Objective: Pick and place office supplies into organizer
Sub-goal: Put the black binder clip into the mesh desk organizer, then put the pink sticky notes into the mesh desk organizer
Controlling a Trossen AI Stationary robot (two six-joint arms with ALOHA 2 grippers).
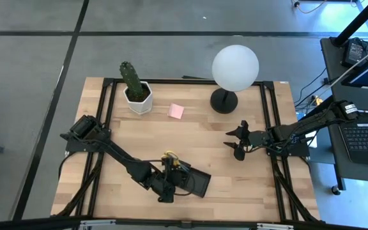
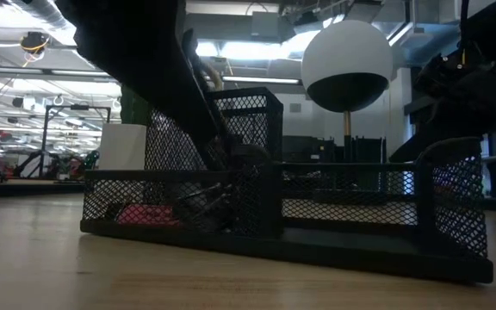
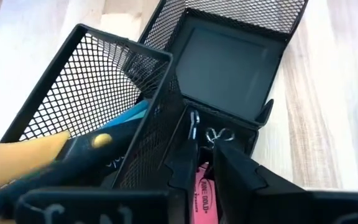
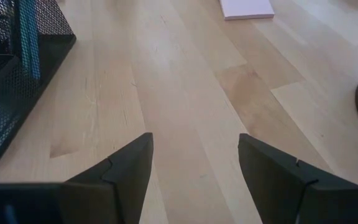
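While the organizer (image 1: 193, 184) sits near the table's front edge, the pink sticky-note pad (image 1: 176, 111) lies loose toward the back. The left gripper (image 3: 204, 165), barely parted, hangs over the eraser (image 3: 204, 199). The right gripper (image 4: 194, 168) gapes empty.

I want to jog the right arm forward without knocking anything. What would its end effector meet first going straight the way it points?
Probably nothing soon: the open right end effector faces bare wooden table. The black mesh organizer and pink sticky-note pad sit off to opposite sides of that line, though depth is unclear.
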